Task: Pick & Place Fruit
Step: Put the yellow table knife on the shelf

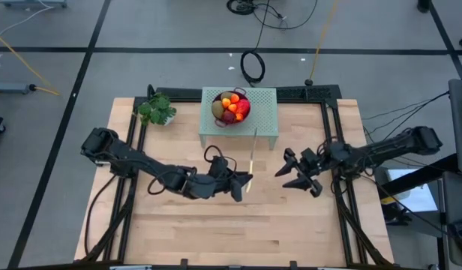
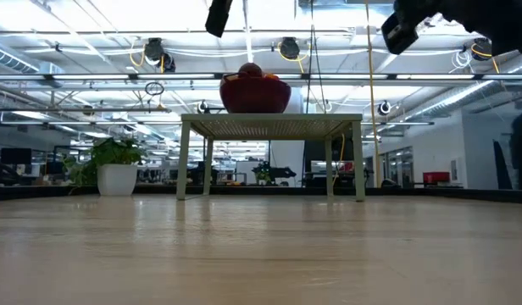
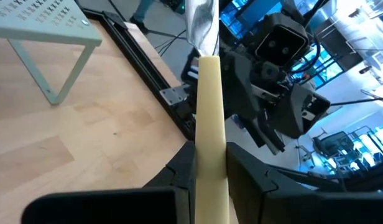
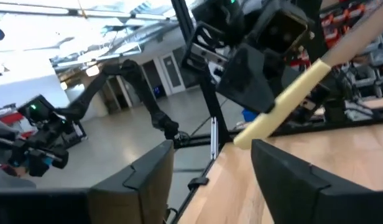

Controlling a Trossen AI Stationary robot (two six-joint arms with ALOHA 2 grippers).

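My left gripper is clenched on the knife above mid-table; if the grip slips, the blade could drop or strike my spread-fingered, empty right gripper just beside it. The fruit sits in the bowl on the far stand.

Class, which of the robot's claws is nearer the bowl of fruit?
Left. The left claw, gripping the knife, sits below the bowl of fruit; the open right claw is farther right.
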